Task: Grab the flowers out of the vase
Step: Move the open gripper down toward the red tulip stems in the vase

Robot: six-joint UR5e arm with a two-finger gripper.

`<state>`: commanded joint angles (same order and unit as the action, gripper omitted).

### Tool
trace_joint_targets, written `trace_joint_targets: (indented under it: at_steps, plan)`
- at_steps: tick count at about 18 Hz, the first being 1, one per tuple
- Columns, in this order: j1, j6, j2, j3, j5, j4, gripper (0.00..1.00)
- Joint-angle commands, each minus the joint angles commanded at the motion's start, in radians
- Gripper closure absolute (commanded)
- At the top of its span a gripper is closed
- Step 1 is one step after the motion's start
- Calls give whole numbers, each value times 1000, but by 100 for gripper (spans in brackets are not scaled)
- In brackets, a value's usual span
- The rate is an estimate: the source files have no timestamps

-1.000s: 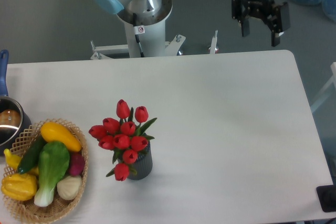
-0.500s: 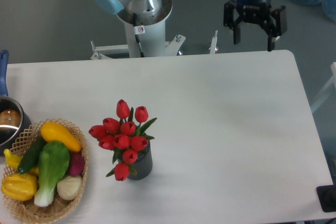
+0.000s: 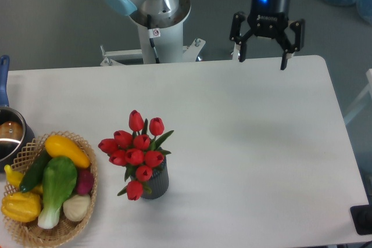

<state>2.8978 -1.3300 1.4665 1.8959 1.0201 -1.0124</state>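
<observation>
Hovering at the table's far edge, the gripper [image 3: 263,59] has its jaws spread wide, well apart from the flowers [image 3: 135,150] standing in the vase [image 3: 157,182] near the basket [image 3: 26,232]. Best approach, I'd say: come down over the blooms and pinch the bundled stems just above the vase mouth.

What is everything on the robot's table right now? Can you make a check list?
Surface: white table, mostly bare on its right half.
Job's things: red flowers stand in the dark grey vase, left of centre.
Clutter: wicker basket of toy vegetables at the left edge; metal pot with blue handle behind it.
Grippers: gripper open, empty, over the far edge, well apart from the flowers.
Cables: a black cable by the robot base, behind the table.
Surroundings: robot base behind the table; grey floor.
</observation>
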Motion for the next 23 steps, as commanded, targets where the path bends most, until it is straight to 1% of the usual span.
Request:
trace_joint_targets:
  at_steps: [2,5,7,10,15,19,21,23]
  plan:
    - [-26,5,1,14,-2,0,0]
    - [-37,3,5,15,-2,3,0]
    - [-58,2,9,31,-5,3,0]
    - [-84,3,26,35,-5,3,0]
    - [-117,5,77,29,-3,8,0]
    - [-173,3,127,16,-3,18,0]
    - [-187,6,141,12,-5,21,0]
    - [-207,9,161,12,-32,31,0]
